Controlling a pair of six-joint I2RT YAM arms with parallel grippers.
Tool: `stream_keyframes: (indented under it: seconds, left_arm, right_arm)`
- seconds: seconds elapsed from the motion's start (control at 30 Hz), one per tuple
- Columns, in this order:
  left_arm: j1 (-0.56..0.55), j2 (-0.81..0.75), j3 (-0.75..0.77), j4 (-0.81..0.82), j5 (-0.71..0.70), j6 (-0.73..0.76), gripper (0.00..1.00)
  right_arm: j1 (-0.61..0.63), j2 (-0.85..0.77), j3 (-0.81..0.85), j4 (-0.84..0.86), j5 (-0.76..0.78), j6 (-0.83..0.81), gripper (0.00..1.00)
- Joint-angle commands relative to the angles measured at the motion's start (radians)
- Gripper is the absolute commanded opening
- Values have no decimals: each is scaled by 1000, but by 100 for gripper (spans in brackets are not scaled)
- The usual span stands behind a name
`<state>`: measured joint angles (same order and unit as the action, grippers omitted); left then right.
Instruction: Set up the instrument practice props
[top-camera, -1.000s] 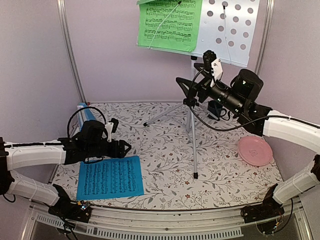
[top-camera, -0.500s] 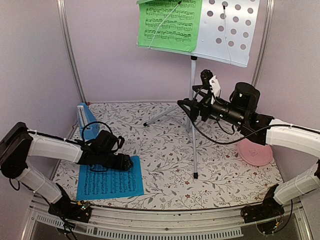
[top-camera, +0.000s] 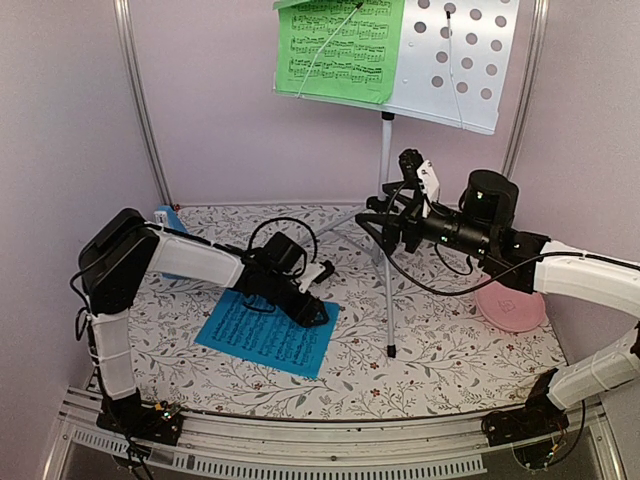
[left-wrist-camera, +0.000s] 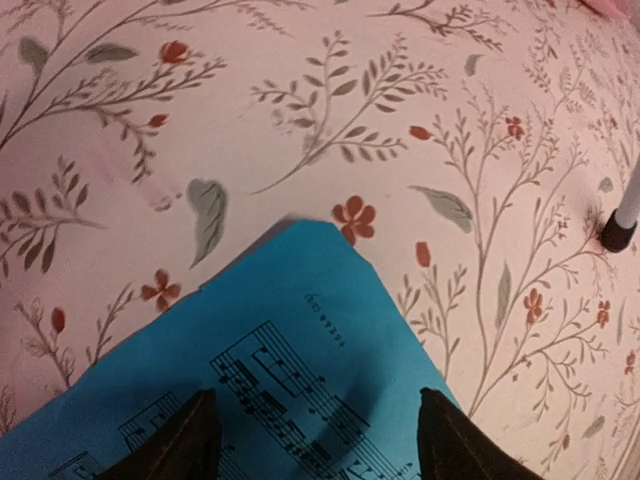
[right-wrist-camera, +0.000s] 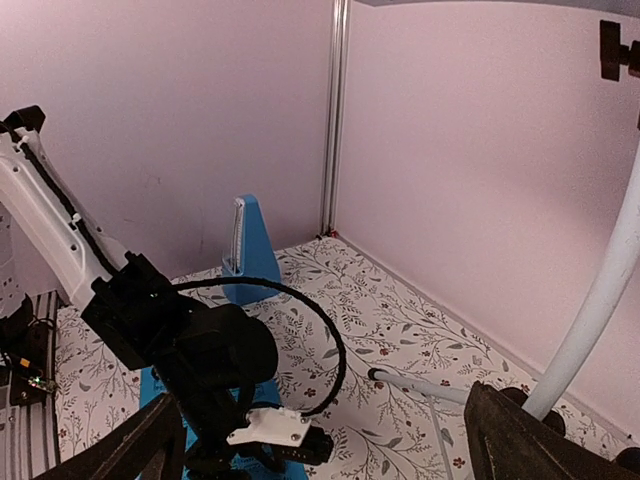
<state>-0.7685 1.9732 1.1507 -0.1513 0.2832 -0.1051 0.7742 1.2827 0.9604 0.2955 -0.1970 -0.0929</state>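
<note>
The music stand (top-camera: 386, 200) rises at the back centre. A green sheet (top-camera: 340, 45) rests on the left half of its perforated desk (top-camera: 465, 60). On the table a blue sheet (top-camera: 265, 338) lies flat and askew. My left gripper (top-camera: 316, 314) is low over its right corner. In the left wrist view the gripper (left-wrist-camera: 312, 440) is open, its fingertips (left-wrist-camera: 170, 445) straddling the printed staves of the sheet (left-wrist-camera: 290, 330). My right gripper (top-camera: 385, 225) hangs open beside the stand's pole with nothing in it. The blue metronome (right-wrist-camera: 250, 255) stands at the back left, mostly hidden behind my left arm in the top view.
A pink plate (top-camera: 510, 305) lies at the right, partly under my right arm. The stand's tripod legs (top-camera: 388, 300) spread over the middle of the floral cloth, one black foot (left-wrist-camera: 615, 235) just right of the blue sheet. Walls close in on the left, back and right.
My left arm has swung right across the table, and the blue sheet has slid with it toward the middle and turned. The right gripper has dropped a little.
</note>
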Motion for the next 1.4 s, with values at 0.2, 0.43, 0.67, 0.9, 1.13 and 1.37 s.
stream_keyframes:
  seconds: [0.2, 0.43, 0.67, 0.9, 1.13, 1.37]
  left_arm:
    - [-72, -270, -135, -131, -50, 435, 72]
    - [-9, -548, -355, 120, -118, 90, 73]
    - [66, -583, -496, 139, -91, -134, 72]
    - [56, -659, -666, 259, -91, -416, 70]
    - [-55, -843, -780, 194, -321, -725, 69]
    - [-52, -982, -864, 89, -449, -958, 71]
  right_arm:
    - [2, 16, -31, -33, -58, 21, 99]
    - [2, 128, 8, -77, -71, 25, 96]
    - [16, 284, 130, -171, -62, 1, 89]
    - [63, 471, 260, -271, 46, -7, 63]
    - [100, 649, 390, -336, 142, 74, 47]
    - [105, 770, 433, -370, 123, 88, 44]
